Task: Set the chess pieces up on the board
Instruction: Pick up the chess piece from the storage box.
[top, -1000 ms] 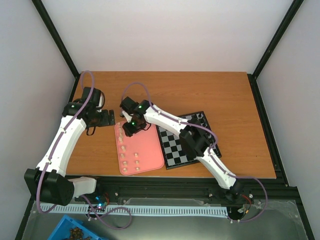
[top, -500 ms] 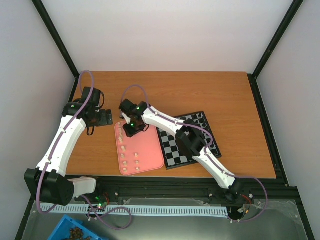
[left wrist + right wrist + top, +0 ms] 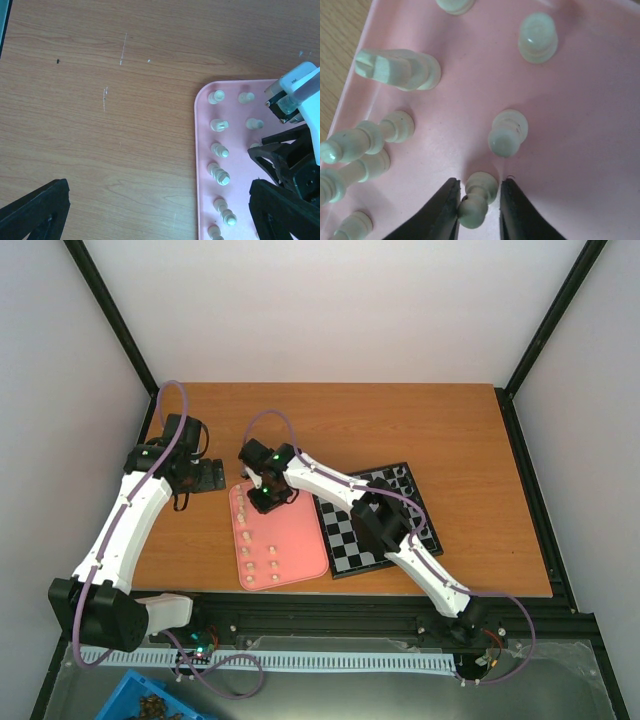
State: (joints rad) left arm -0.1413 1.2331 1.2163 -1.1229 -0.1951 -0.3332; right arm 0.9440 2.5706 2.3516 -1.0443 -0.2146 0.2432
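On the pink tray (image 3: 580,150), just left of the board (image 3: 345,540): cream chess pieces (image 3: 220,150), upright in rows. Right claw (image 3: 480,184) low over the tray, fingers set narrowly either side of one pawn (image 3: 476,200); whether they pinch it cannot be told. Left claw (image 3: 160,200) wide open above the table (image 3: 100,100), holding nothing. Advice: close squarely on the pawn, lift straight up, clear of the neighbouring pawn (image 3: 507,132) just beside.

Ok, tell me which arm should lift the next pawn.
Right. Its hand flanks a pawn on the tray; the left hand is open, mostly over bare table beside it.
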